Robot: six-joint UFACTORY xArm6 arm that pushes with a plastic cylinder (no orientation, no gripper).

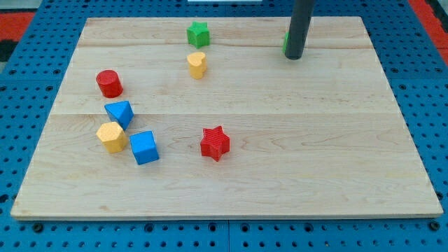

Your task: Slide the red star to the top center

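Note:
The red star (215, 143) lies on the wooden board (294, 140), a little left of centre and towards the view's bottom. My tip (294, 57) stands near the view's top right, far up and right of the red star. A green block (285, 43) is mostly hidden just behind the rod, touching or nearly touching it.
A green star (198, 33) sits at top centre with a yellow block (197, 64) just below it. A red cylinder (109, 83), a blue triangular block (120, 113), a yellow hexagonal block (111, 136) and a blue cube (144, 147) cluster at the left.

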